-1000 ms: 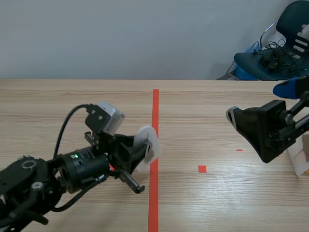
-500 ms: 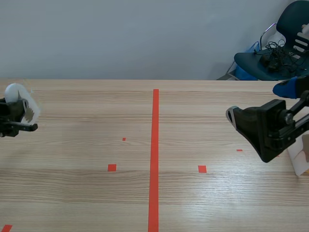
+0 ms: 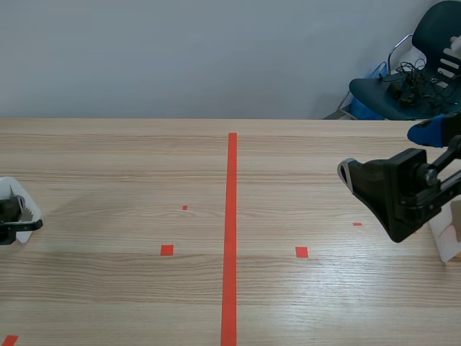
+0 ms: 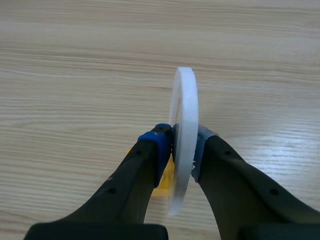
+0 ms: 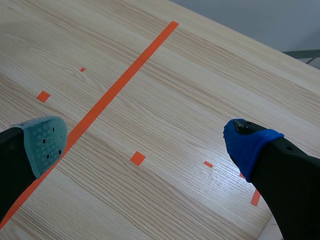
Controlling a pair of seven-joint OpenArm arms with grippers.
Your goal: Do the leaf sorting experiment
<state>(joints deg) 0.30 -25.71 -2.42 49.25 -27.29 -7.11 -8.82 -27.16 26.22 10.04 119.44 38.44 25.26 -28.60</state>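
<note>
A thin white disc (image 4: 183, 142) stands on edge between my left gripper's (image 4: 181, 150) two pads, which are shut on it. A small yellow piece (image 4: 166, 179) lies on the table under the fingers. In the scene view that gripper (image 3: 13, 218) sits at the table's far left edge with the white disc (image 3: 16, 198) showing above it. My right gripper (image 5: 145, 140) hangs open over the right half of the table with nothing between its fingers; the scene view shows the right gripper (image 3: 389, 189) raised at the right.
A white object (image 3: 448, 238) stands at the table's right edge behind the right arm. A dark chair (image 3: 410, 72) with cables sits beyond the table's far right corner. An orange-red tape line (image 3: 230, 238) runs down the table's middle.
My left arm has swung from the table's middle out to the far left edge with the white disc in its gripper, then dropped lower. The right arm has not moved.
</note>
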